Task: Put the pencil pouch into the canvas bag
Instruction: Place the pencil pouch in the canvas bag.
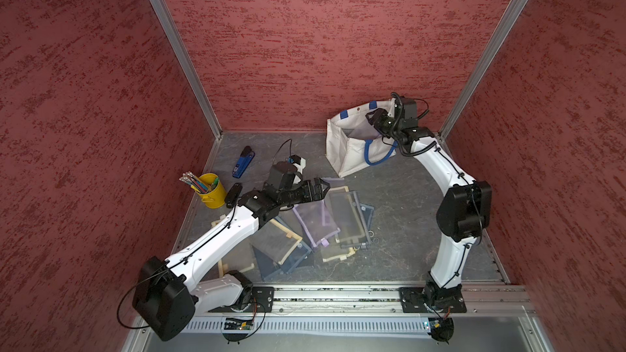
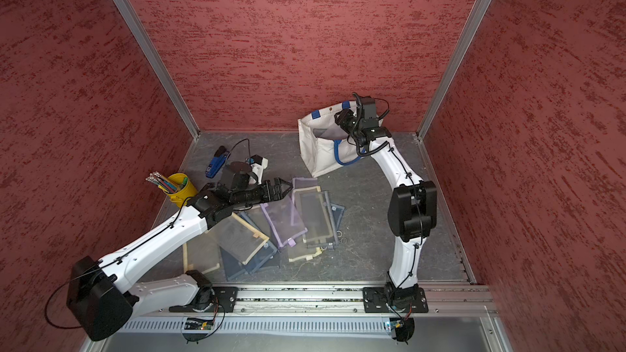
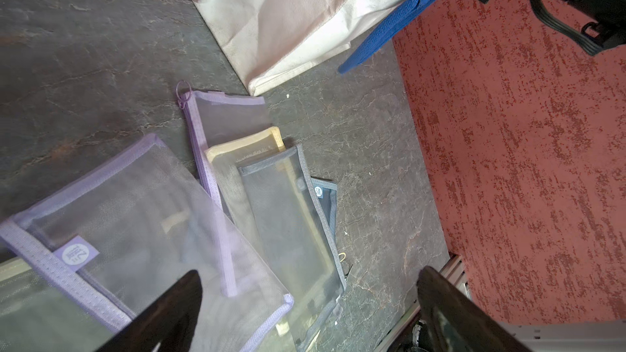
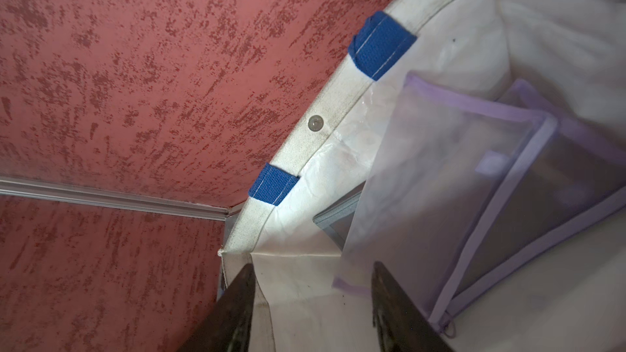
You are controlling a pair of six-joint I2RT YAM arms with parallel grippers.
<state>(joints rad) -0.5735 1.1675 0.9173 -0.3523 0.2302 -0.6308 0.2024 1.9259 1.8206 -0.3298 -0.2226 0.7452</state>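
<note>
Right wrist view is showing the right hand (image 4: 313, 265) hanging, jaws apart, over the lilac pouch (image 4: 440, 171) lying inside the bag (image 4: 298, 154), probably light, limp mesh gripping best at its stitched edge, while the left hand (image 3: 310, 270) is hovering spread wide.

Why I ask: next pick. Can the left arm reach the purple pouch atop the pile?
Probably yes: the left tool hangs open just above the purple pouch, nothing lies on it, and the right arm is at the canvas bag.
</note>
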